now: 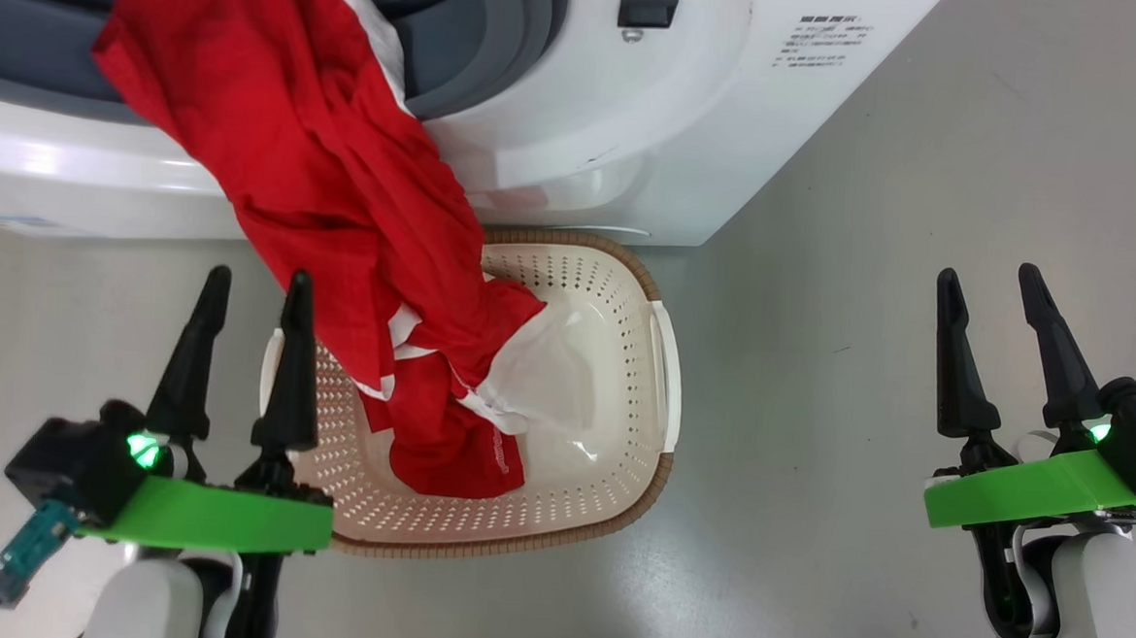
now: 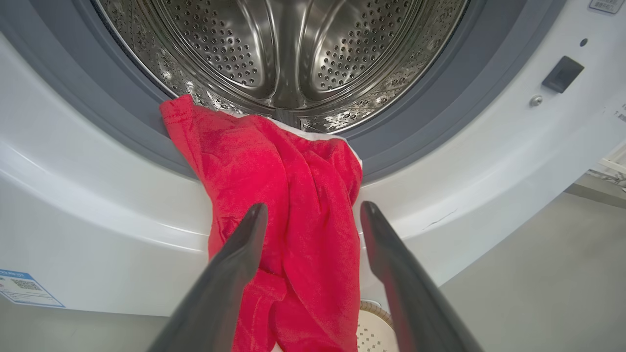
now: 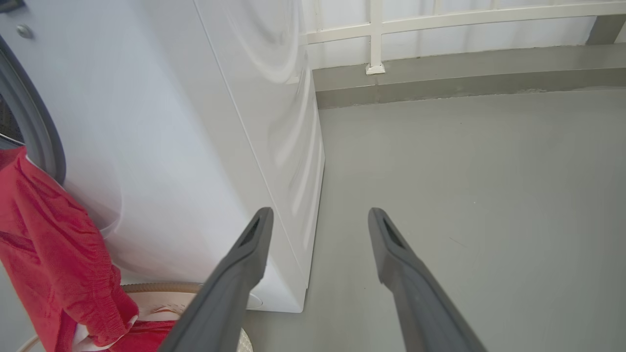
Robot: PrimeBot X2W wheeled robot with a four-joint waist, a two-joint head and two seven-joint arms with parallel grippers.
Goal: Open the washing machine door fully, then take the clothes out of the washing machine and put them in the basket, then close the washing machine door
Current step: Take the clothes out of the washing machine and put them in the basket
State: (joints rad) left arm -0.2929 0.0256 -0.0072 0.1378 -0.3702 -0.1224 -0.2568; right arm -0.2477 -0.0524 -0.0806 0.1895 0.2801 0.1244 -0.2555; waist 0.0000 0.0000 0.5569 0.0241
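The red clothes (image 1: 321,199) with white panels hang out of the washing machine (image 1: 637,118) opening, over its grey rubber ring, down into the cream basket (image 1: 614,360) on the floor. In the left wrist view the clothes (image 2: 283,195) drape from the steel drum (image 2: 283,49) lip. My left gripper (image 1: 257,288) is open at the basket's left rim, beside the hanging fabric, holding nothing. In its own view the left gripper (image 2: 313,210) frames the cloth without touching it. My right gripper (image 1: 993,288) is open over bare floor, well right of the basket. The washing machine door is out of view.
The grey floor (image 1: 869,325) stretches to the right of the machine. A pale railing (image 3: 376,34) and a low kerb stand behind the machine's side. A black latch slot (image 1: 647,12) sits on the machine's front. A blue label (image 2: 24,288) marks its lower corner.
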